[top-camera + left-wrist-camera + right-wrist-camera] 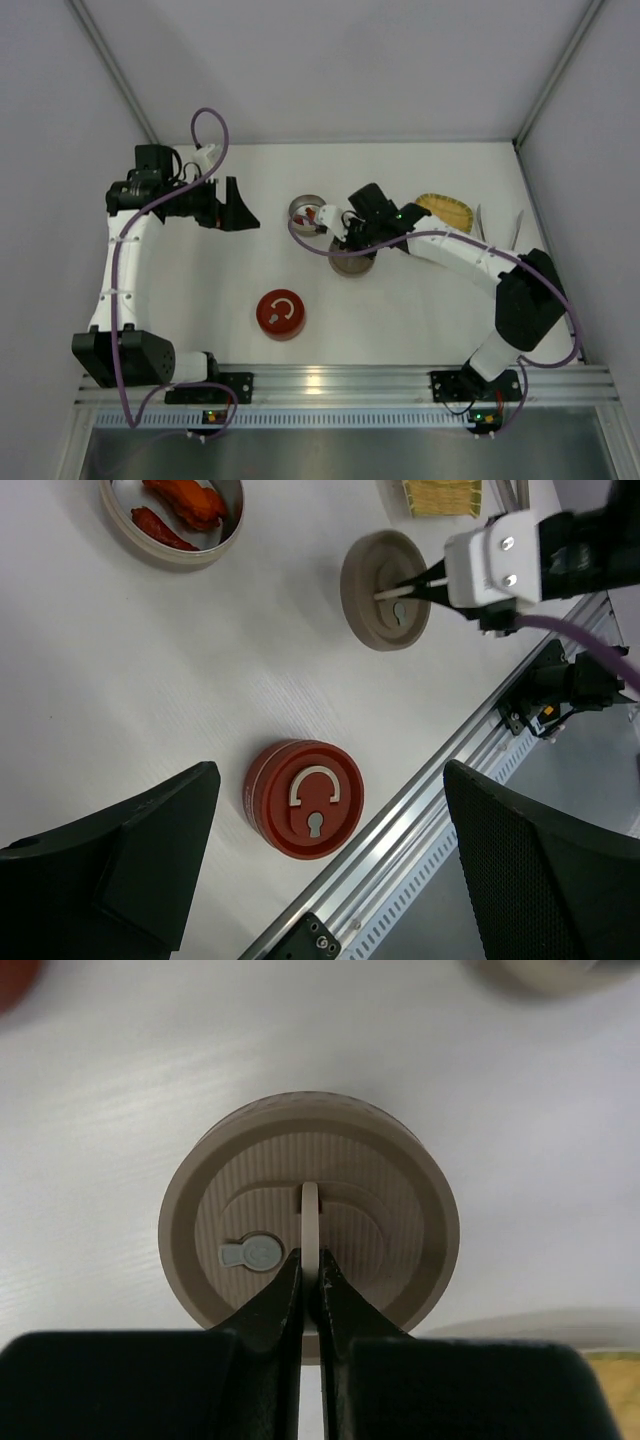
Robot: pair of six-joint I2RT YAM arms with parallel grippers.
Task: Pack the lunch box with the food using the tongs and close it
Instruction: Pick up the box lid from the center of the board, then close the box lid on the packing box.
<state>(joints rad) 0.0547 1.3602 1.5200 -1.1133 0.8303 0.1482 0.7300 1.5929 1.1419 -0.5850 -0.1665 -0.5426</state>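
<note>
A round beige lid (310, 1170) hangs above the white table, and its upright ring handle (310, 1215) is pinched in my right gripper (310, 1260), which is shut on it. The same lid (352, 264) is just right of the open round lunch box (296, 209), which holds red-orange food pieces (185, 500). My left gripper (240, 207) hovers open at the left, holding nothing. Slim pale tongs (481, 222) lie at the far right beside the yellow tray (445, 212).
A closed red round container (305, 798) with a ring handle stands near the front rail (420, 810). The table's front edge runs just beyond it. My right arm (470, 255) stretches across the right half of the table.
</note>
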